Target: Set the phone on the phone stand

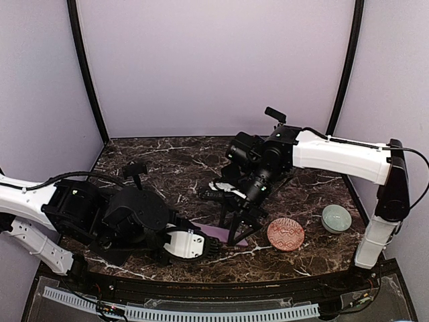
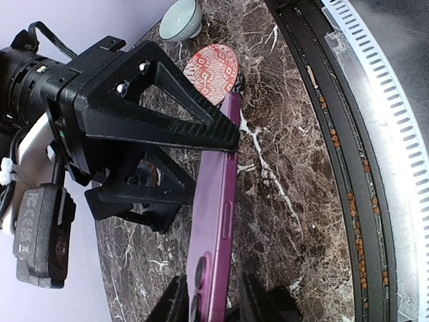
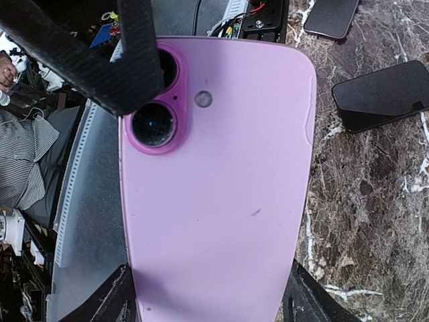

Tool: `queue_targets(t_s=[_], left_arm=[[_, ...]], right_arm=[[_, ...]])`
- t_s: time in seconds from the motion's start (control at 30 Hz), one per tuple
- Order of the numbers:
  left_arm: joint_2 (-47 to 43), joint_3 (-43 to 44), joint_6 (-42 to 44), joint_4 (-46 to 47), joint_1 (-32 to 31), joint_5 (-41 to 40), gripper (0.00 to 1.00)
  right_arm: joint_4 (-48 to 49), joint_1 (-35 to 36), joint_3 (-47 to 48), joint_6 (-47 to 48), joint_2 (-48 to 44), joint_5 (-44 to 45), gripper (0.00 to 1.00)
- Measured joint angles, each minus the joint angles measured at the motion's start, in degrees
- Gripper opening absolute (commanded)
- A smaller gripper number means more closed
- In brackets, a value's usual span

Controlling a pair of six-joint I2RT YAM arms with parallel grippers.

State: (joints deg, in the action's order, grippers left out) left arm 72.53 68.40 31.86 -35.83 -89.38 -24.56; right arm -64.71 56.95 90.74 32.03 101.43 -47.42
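The purple phone hangs low over the marble near the front edge, between both arms. My right gripper comes down from behind and is shut across the phone's width. In the right wrist view the phone's back fills the frame and a finger presses each long edge beside my right gripper. My left gripper straddles the camera end of the phone, its fingers a little apart from the thin sides. A small black phone stand sits near the middle of the table, mostly hidden behind my right gripper.
A red patterned plate and a pale green bowl sit at the right, also seen past the phone as plate and bowl. Two dark flat slabs lie on the marble. The table's front rail runs close by.
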Motion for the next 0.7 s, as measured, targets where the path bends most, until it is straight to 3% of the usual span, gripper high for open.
queue_targets(t_s=[0.27,0.5,0.6,0.7], left_arm=[[0.0,-0.7,2.1,0.2,-0.5,-3.0,0.04],[0.0,-1.4,4.4,1.6,-0.7,-5.7,0.0],[0.0,-1.3,4.1,1.9,-0.7,-6.8,0.0],[0.0,-1.3,2.4,1.4,-0.4,-7.4,0.0]], right_arm=[[-0.5,-0.1,0.4,-0.7,0.0,-1.1,0.36],[-1.2,-0.5,1.6,-0.7,-0.1,0.4,0.77],[-1.1,-1.0,2.1,-0.6,-1.2,2.2,0.88],[-1.0,-2.2,2.9,-0.2,-4.2,4.0,0.92]])
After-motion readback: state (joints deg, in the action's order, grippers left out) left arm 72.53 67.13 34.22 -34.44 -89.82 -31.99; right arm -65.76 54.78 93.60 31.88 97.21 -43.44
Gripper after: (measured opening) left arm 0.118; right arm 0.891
